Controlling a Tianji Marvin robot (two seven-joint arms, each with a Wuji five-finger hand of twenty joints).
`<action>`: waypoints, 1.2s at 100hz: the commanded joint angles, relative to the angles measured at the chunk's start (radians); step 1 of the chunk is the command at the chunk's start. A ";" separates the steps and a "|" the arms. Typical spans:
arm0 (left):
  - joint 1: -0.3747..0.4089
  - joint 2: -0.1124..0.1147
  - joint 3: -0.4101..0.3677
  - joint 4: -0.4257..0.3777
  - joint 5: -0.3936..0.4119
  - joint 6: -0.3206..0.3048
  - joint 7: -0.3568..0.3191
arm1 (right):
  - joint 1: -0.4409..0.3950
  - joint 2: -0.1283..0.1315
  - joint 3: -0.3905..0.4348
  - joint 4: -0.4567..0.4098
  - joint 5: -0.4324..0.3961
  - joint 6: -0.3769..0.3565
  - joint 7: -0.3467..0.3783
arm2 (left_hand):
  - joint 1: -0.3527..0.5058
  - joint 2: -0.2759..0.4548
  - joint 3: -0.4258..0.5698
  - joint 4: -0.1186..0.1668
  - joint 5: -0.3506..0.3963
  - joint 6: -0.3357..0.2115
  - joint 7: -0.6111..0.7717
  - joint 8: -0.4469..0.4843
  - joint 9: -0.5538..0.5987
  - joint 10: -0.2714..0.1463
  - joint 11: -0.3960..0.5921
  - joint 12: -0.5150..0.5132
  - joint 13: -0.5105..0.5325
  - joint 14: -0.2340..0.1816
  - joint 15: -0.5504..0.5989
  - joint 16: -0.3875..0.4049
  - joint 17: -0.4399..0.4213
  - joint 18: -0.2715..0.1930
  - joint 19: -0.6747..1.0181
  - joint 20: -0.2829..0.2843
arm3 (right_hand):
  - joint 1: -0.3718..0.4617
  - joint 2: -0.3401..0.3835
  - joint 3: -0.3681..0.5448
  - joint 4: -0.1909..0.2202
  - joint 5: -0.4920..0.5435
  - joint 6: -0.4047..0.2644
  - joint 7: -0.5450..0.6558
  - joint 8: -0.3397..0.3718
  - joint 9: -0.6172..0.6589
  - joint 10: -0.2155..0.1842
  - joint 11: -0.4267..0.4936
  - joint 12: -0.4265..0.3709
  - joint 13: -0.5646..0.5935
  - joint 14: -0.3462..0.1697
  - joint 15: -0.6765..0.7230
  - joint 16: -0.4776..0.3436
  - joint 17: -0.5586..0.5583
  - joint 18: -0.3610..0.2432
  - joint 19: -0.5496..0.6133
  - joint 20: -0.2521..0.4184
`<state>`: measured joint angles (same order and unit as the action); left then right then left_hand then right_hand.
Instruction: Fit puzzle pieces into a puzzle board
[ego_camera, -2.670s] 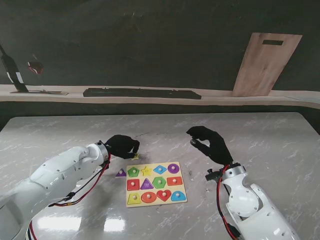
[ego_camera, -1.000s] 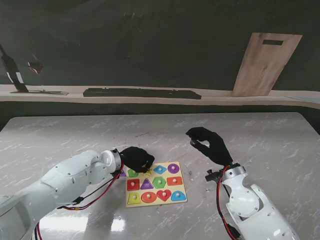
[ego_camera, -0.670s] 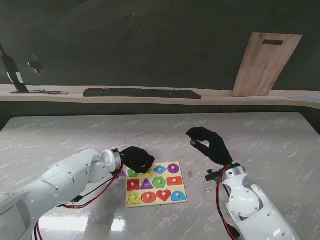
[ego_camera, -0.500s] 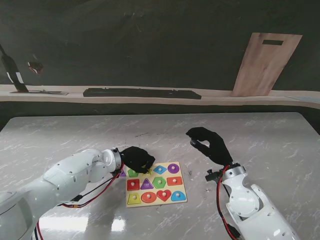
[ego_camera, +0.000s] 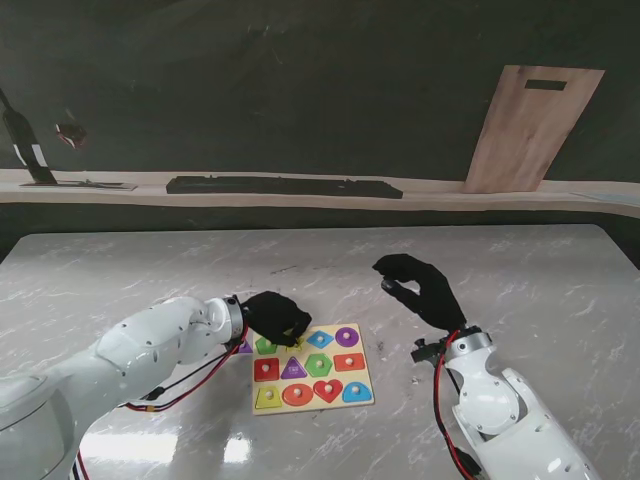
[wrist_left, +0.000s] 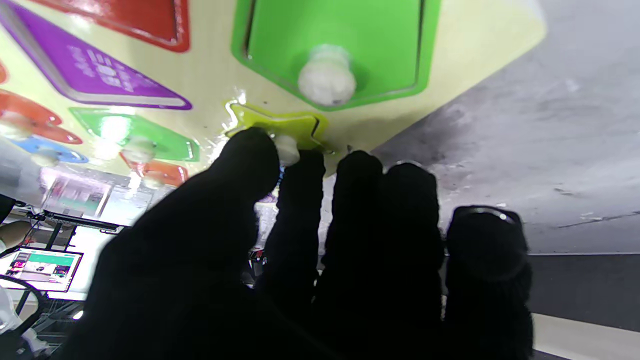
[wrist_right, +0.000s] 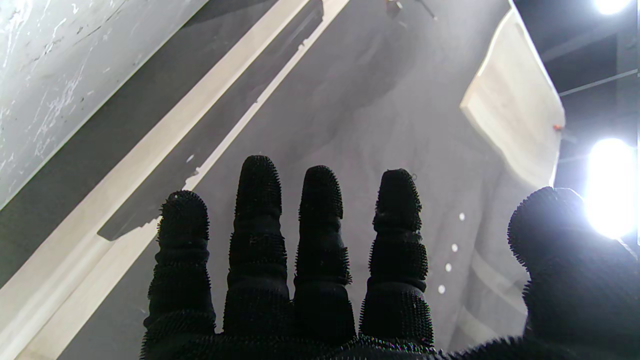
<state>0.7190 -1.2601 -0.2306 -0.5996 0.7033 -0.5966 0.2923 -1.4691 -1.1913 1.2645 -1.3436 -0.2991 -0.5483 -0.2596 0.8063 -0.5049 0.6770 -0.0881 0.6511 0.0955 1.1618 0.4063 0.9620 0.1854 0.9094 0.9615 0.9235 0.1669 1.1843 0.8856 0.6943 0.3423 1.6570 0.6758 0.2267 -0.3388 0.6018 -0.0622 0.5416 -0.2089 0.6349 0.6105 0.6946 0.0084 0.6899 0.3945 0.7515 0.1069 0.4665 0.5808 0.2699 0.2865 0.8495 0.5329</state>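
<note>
Yellow star piece (wrist_left: 280, 125) sat in the puzzle board's (ego_camera: 312, 395) far row beside the green pentagon, left hand (ego_camera: 275, 317) fingers (wrist_left: 250, 155) pinching its knob. Right hand (ego_camera: 420, 288) hung empty, fingers spread.

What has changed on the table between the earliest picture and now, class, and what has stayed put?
The left hand carried the yellow star piece from the marble table just beyond the wooden puzzle board onto the board's far row, beside the green pentagon piece, pinching its white knob. The right hand, open in the air, and the board stayed put.
</note>
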 joint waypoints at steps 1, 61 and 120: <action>0.002 -0.006 0.004 0.007 0.000 -0.001 0.003 | -0.008 -0.003 0.000 -0.006 -0.004 -0.005 -0.002 | 0.045 0.002 0.018 -0.016 0.033 -0.057 0.041 0.019 -0.002 0.007 0.037 -0.002 0.015 -0.059 0.027 0.005 0.003 -0.089 0.058 -0.011 | 0.009 0.018 -0.014 0.022 0.007 -0.016 0.015 0.000 0.019 0.001 0.014 0.006 0.013 0.000 0.009 0.006 0.002 0.012 0.018 0.010; 0.023 0.052 -0.021 -0.099 0.058 0.073 -0.028 | -0.012 -0.003 0.004 -0.010 -0.003 -0.006 -0.003 | -0.096 0.046 0.009 0.025 -0.169 0.122 -0.220 0.106 -0.149 0.012 0.013 -0.049 -0.067 -0.051 -0.026 0.011 -0.059 -0.093 -0.001 0.004 | 0.009 0.018 -0.014 0.023 0.014 -0.011 0.018 0.001 0.024 0.002 0.016 0.006 0.018 -0.001 0.012 0.007 0.003 0.012 0.019 0.010; 0.106 0.104 -0.176 -0.214 0.085 0.138 -0.052 | -0.010 -0.003 0.001 -0.009 0.001 -0.003 0.001 | -0.110 0.175 -0.121 0.050 -0.212 0.137 -0.317 0.153 -0.221 0.028 -0.029 -0.087 -0.092 -0.046 -0.050 0.004 -0.083 -0.094 -0.026 0.012 | 0.010 0.019 -0.014 0.023 0.016 -0.009 0.018 0.001 0.028 0.002 0.018 0.006 0.020 0.001 0.015 0.009 0.004 0.012 0.020 0.009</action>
<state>0.8130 -1.1674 -0.3935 -0.7934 0.7891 -0.4700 0.2431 -1.4744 -1.1913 1.2688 -1.3471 -0.2986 -0.5504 -0.2619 0.7005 -0.3586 0.5909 -0.0642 0.4670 0.2132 0.8608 0.5378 0.7589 0.1909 0.8859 0.8831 0.8461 0.1393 1.1362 0.8856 0.6135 0.3422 1.6223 0.6757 0.2267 -0.3388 0.6018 -0.0622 0.5416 -0.2089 0.6349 0.6105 0.6946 0.0084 0.6918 0.3945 0.7515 0.1070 0.4674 0.5815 0.2703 0.2865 0.8500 0.5329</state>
